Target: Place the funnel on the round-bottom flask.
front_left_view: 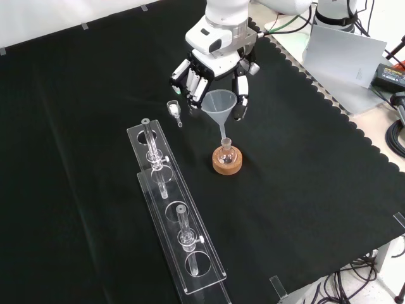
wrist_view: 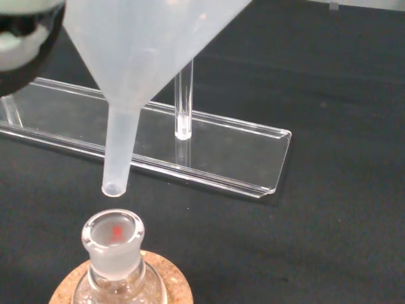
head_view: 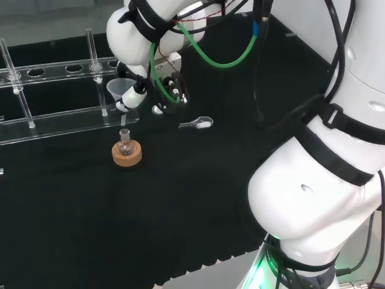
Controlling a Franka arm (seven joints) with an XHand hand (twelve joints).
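Black cloth [front_left_view: 76, 126] covers the bench. Nearest in the front view, a clear rack [front_left_view: 180, 221]; beyond it the round-bottom flask [front_left_view: 226, 154] on its cork ring [front_left_view: 227, 166]. The hand [front_left_view: 212, 76] grips the funnel [front_left_view: 219, 104]; the wrist view shows its spout just above the flask's neck, apart.

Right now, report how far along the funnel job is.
Done: the black and white hand has the translucent plastic funnel picked up, fingers curled around its cone. In hand: the funnel's spout tip hangs just above the open neck of the small clear round-bottom flask on its cork ring stand, not yet inside. Left: lower the spout into the neck and release.
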